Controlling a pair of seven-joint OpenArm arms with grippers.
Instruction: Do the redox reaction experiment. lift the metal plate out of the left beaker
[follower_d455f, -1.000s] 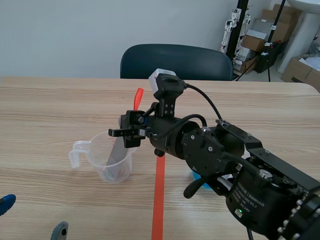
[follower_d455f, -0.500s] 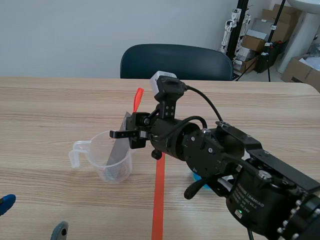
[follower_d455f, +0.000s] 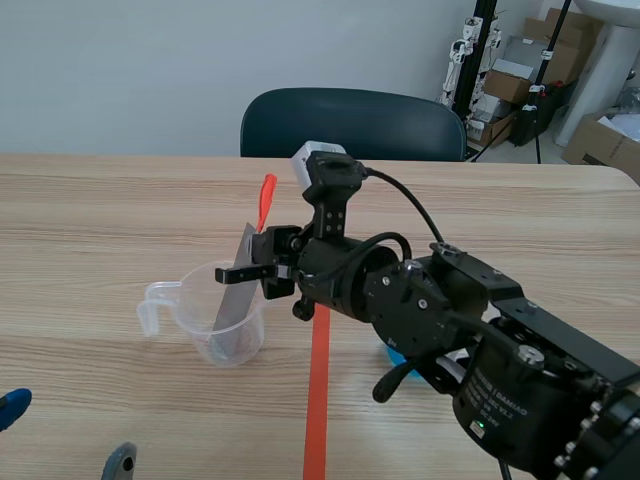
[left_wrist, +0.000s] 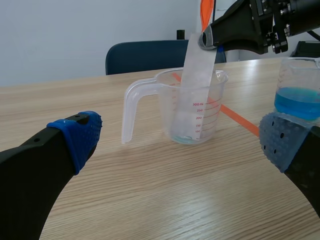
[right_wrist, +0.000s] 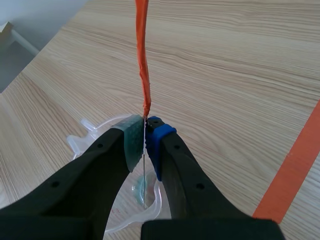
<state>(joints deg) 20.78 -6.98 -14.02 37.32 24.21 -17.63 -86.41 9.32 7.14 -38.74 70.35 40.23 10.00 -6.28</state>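
Note:
A clear plastic measuring beaker (follower_d455f: 215, 325) stands left of the orange tape line. A thin grey metal plate (follower_d455f: 238, 285) with an orange-red strip (follower_d455f: 266, 200) on its top leans out of it, lower end still inside. My right gripper (follower_d455f: 256, 270) is shut on the plate's upper part; the right wrist view shows the plate edge-on (right_wrist: 144, 172) between the pads (right_wrist: 159, 137), above the beaker (right_wrist: 90, 135). My left gripper (follower_d455f: 65, 437) stands open and low at the near left, its blue pads (left_wrist: 77, 137) well short of the beaker (left_wrist: 192, 107).
A second beaker with blue liquid (left_wrist: 299, 90) stands to the right of the tape line, mostly hidden behind the right arm in the scene view. A dark chair (follower_d455f: 350, 125) is at the table's far edge. Boxes and stands fill the back right corner.
The right gripper has shifted slightly left with the plate. More of the plate now shows above the beaker's rim. The left gripper has not moved.

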